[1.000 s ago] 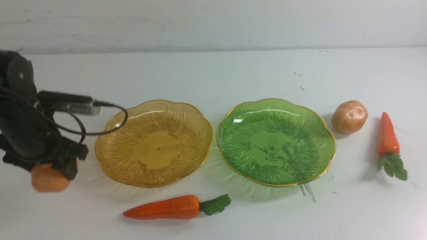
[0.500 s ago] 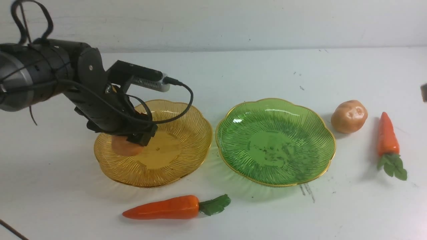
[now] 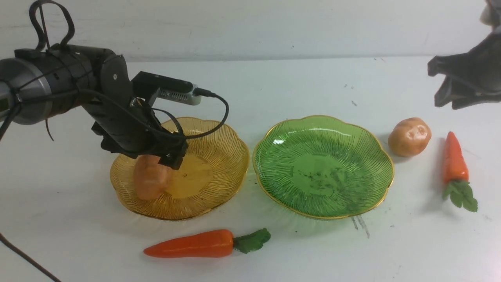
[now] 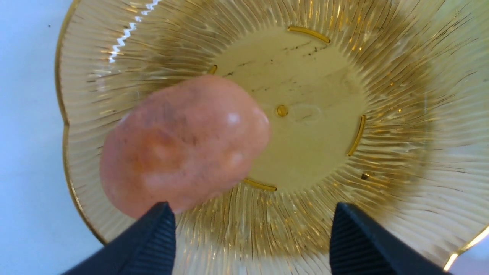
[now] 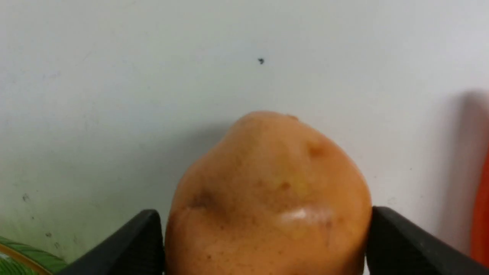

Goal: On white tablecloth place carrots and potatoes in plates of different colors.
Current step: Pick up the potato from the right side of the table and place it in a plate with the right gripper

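One potato point(image 3: 150, 182) lies in the left part of the amber-yellow plate point(image 3: 231, 135), free of the fingers. My left gripper point(image 3: 172, 156) hovers just above it, open and empty. In the left wrist view the potato point(image 4: 183, 145) rests on the plate point(image 4: 401, 76) beyond the spread gripper point(image 4: 248, 215). The second potato point(image 3: 409, 137) sits on the white tablecloth point(image 3: 274, 86) right of the empty green plate point(image 3: 325, 133). My right gripper point(image 3: 440, 84) hangs open above and behind it; its wrist view shows this potato point(image 5: 267, 183) framed between the gripper's point(image 5: 263, 229) jaws.
One carrot point(image 3: 191, 244) lies in front of the two plates, leaves to the right. The other carrot point(image 3: 455, 160) lies right of the second potato, leaves toward me; its edge point(image 5: 484, 214) shows in the right wrist view. A green plate corner point(image 5: 23, 263) shows there too.
My left gripper has opened and the potato has dropped from it into the amber plate. My right gripper has come into view at the upper right, above the second potato.
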You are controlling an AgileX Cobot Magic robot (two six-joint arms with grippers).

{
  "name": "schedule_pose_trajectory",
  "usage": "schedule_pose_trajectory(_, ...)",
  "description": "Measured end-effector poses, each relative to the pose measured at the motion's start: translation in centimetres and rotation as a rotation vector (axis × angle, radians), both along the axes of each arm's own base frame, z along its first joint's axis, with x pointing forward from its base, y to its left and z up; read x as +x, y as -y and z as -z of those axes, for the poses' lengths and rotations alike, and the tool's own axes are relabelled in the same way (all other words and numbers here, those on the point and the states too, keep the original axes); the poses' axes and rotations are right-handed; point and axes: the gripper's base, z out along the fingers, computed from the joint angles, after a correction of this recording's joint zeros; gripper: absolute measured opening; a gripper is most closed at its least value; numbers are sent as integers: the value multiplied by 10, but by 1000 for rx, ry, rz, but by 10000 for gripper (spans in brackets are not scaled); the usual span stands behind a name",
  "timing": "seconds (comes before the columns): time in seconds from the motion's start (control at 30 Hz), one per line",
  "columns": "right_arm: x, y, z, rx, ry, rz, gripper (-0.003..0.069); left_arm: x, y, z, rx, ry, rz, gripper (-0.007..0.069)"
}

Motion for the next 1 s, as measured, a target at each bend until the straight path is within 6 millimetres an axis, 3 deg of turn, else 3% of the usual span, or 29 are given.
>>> schedule_pose_trajectory(0.17, -1, 0, 0, 1, -17, -5, 575, 0, 0, -1, 0, 0, 0, 424)
schedule_pose_trajectory(0.37, 0, 0, -12, -14, -7, -65, 577, -7, -2, -19, -8, 47, 1, 225)
schedule_pose_trajectory(0.5, 0, -3, -55, -2, 69, -85, 577, -20, -5, -49, -18, 126, 3, 52)
schedule_pose_trajectory(0.6, -4, -18, -100, 40, 174, -126, 577, -33, -9, -72, -18, 177, 6, 8)
schedule_pose_trajectory(0.67, -12, -47, -134, 93, 264, -215, 577, -48, -13, -92, -15, 219, 9, -2)
schedule_pose_trajectory(0.7, -19, -74, -149, 138, 308, -302, 577, -54, -15, -99, -13, 227, 9, -3)
schedule_pose_trajectory(0.73, -24, -96, -152, 166, 317, -362, 577, -61, -17, -106, -9, 233, 7, -3)
schedule_pose_trajectory(0.8, -39, -157, -145, 207, 307, -520, 577, -72, -20, -115, -15, 227, -6, -3)
schedule_pose_trajectory(0.9, -58, -228, -117, 226, 278, -684, 577, -86, -23, -124, -15, 208, -14, -3)
schedule_pose_trajectory(1.0, -70, -271, -89, 234, 256, -759, 577, -95, -25, -128, -9, 180, -15, -3)
